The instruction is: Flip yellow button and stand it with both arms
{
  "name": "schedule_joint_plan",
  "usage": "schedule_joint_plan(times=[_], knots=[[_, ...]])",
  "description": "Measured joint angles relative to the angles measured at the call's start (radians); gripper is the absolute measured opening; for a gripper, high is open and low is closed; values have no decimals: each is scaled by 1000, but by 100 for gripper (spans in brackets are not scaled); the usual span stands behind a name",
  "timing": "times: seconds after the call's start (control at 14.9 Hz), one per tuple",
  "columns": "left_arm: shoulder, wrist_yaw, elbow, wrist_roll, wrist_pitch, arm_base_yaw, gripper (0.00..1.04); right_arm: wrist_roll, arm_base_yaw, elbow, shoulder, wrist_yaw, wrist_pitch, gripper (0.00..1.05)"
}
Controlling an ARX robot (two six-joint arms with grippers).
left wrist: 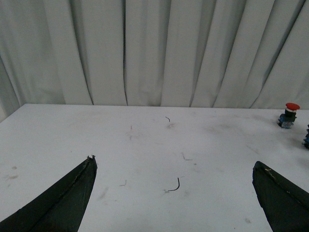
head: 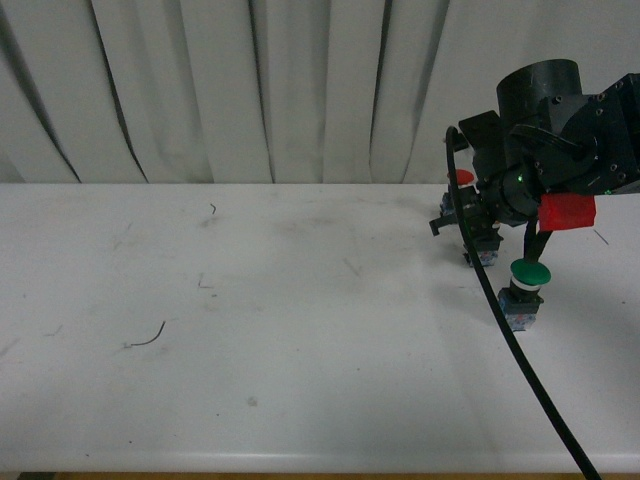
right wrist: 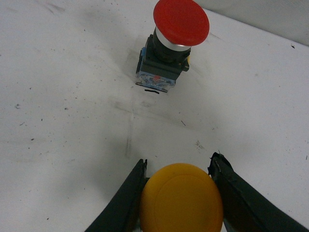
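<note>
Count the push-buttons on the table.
3: the green button standing nearest, the red button farther back, the yellow button between the right tool's fingers.

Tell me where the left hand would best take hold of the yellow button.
Probably the dark base below the cap, from the side the right hand leaves free. The right fingers flank the yellow button at its cap. The base is partly hidden here, so this is a guess. The left hand is open over bare table.
</note>
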Motion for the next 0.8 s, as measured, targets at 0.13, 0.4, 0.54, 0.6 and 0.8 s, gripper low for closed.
schedule_joint_plan(times=[0.13, 0.4, 0.54, 0.6, 0.8], knots=[[0, 0, 0, 0, 0, 0, 98, -5, 0, 0, 7, 1, 3, 72], [0, 0, 0, 0, 0, 0, 98, 7, -3, -2, 2, -20, 11, 98], [0, 0, 0, 0, 0, 0, 98, 35, -14, -27, -50, -68, 47, 98], [0, 0, 0, 0, 0, 0, 98, 54, -25, -61, -106, -93, 79, 98], [0, 0, 0, 0, 0, 0, 98, 132, -86, -284, -426, -233, 256, 98]])
